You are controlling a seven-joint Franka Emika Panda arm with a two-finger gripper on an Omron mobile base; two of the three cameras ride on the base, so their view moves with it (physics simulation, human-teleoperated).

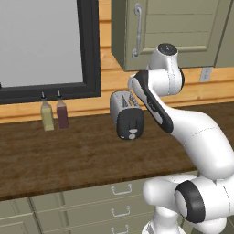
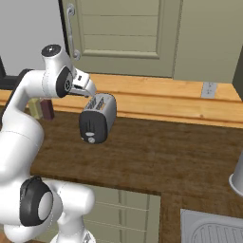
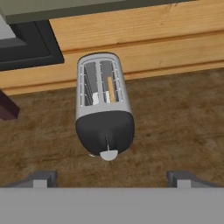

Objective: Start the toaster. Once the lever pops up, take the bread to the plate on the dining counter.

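The chrome toaster (image 1: 126, 114) stands on a dark wood countertop (image 1: 68, 155) over green drawers, its black end panel facing me. A pale lever knob (image 3: 108, 154) sits at the low end of that panel. The tan edge of the bread (image 3: 111, 89) shows inside the toaster's right slot. My gripper (image 3: 112, 177) hangs above and just in front of the toaster (image 2: 98, 116), open, with nothing between its fingertips (image 3: 41, 177). In the right base view the gripper (image 2: 89, 90) is close over the toaster's top. The plate and the dining counter are out of view.
Two bottles, one yellowish (image 1: 47, 116) and one dark red (image 1: 61, 114), stand left of the toaster under a black-framed window (image 1: 89, 55). Green wall cabinets (image 1: 173, 32) hang overhead. A sink (image 2: 213, 230) and a grey vessel (image 2: 237, 178) lie to the right.
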